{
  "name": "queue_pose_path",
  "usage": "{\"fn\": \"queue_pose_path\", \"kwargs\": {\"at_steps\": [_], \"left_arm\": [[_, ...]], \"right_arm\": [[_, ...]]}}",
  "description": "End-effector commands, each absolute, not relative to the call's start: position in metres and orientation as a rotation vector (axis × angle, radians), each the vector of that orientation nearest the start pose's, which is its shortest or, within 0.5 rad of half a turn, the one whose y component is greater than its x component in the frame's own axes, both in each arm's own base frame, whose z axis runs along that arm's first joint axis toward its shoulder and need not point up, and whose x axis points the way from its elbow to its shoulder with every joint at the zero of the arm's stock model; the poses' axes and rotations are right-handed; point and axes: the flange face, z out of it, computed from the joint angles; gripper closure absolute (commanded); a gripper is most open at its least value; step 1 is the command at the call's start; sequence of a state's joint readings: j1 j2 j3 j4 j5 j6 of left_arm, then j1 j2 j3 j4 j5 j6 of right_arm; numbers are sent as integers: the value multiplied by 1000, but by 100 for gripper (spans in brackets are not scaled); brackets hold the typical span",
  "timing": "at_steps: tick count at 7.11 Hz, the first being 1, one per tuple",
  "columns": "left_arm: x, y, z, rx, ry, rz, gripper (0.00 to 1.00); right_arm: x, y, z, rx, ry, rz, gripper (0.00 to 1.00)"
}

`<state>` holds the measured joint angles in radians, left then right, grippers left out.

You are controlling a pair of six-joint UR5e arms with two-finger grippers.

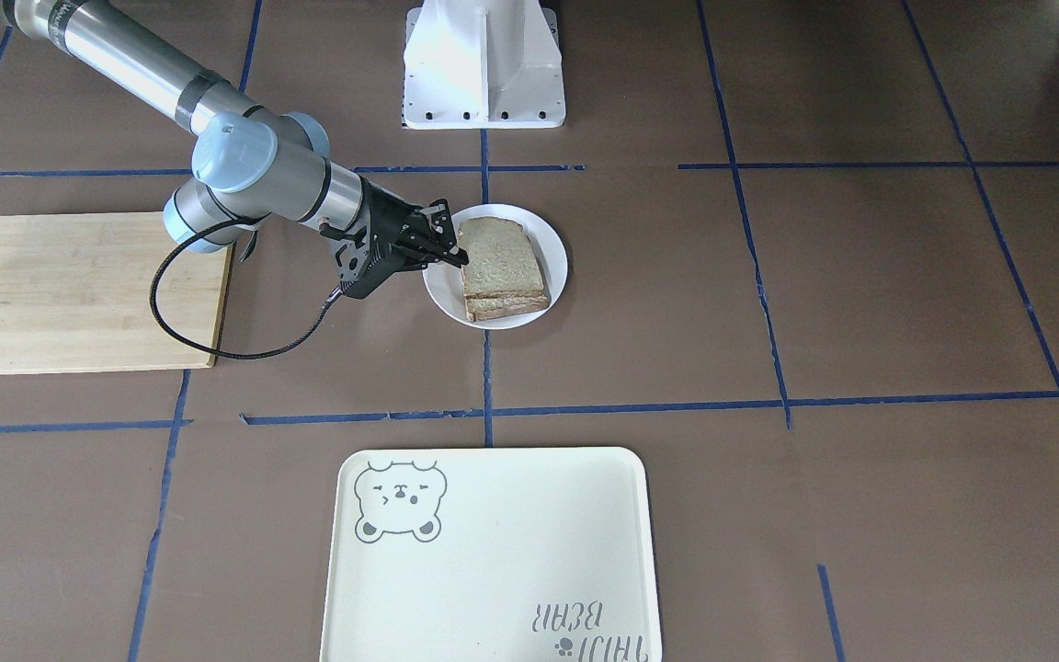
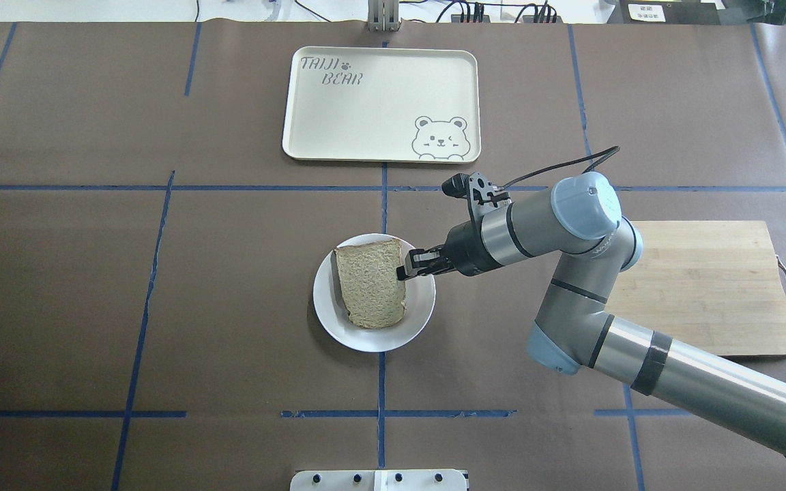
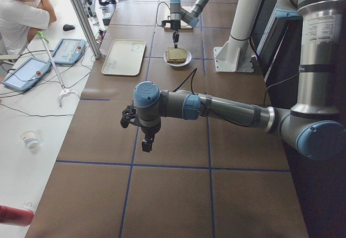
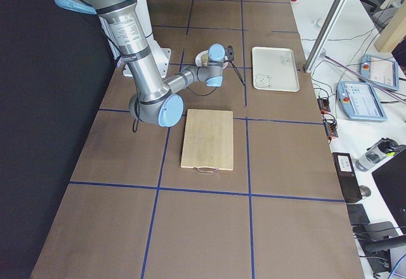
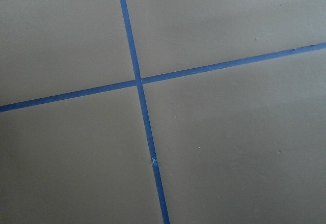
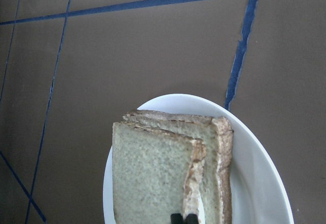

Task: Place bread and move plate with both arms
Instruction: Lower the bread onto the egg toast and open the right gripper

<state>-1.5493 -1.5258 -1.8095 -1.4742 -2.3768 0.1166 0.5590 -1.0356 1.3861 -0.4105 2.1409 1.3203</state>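
Observation:
The white plate [image 1: 555, 267] sits at the table's middle, also in the overhead view [image 2: 366, 337]. Two tan bread slices lie on it. The top bread slice [image 1: 497, 253] rests tilted on the lower slice [image 1: 506, 308]. My right gripper [image 1: 454, 256] is at the top slice's edge nearest the cutting board, its fingertips together on the crust [image 6: 184, 218]; the overhead view shows it there too [image 2: 403, 271]. My left gripper [image 3: 148, 145] hangs over bare table far from the plate, and I cannot tell whether it is open. Its wrist view shows only brown table and blue tape.
A cream tray [image 1: 493, 552] with a bear drawing lies across from the robot, beyond the plate. A wooden cutting board [image 1: 79, 290] lies on my right side, under the right arm's elbow. The white robot base [image 1: 483, 64] stands behind the plate.

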Motion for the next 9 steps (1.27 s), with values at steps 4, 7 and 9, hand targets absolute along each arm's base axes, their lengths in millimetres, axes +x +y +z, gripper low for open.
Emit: {"fn": "queue_pose_path", "kwargs": {"at_steps": [4,7,9], "left_arm": [[-51,-471,562,138,802,159,0],[-51,-471,561,141,801,159,0],[-50,-474,550,131,810,85,0]], "right_arm": [[-538,-432,301,184,-1499,-149,62],[-538,-427,302,184,-1505,-160,0],[-510,-437,301,177,-1507,-139,0]]}}
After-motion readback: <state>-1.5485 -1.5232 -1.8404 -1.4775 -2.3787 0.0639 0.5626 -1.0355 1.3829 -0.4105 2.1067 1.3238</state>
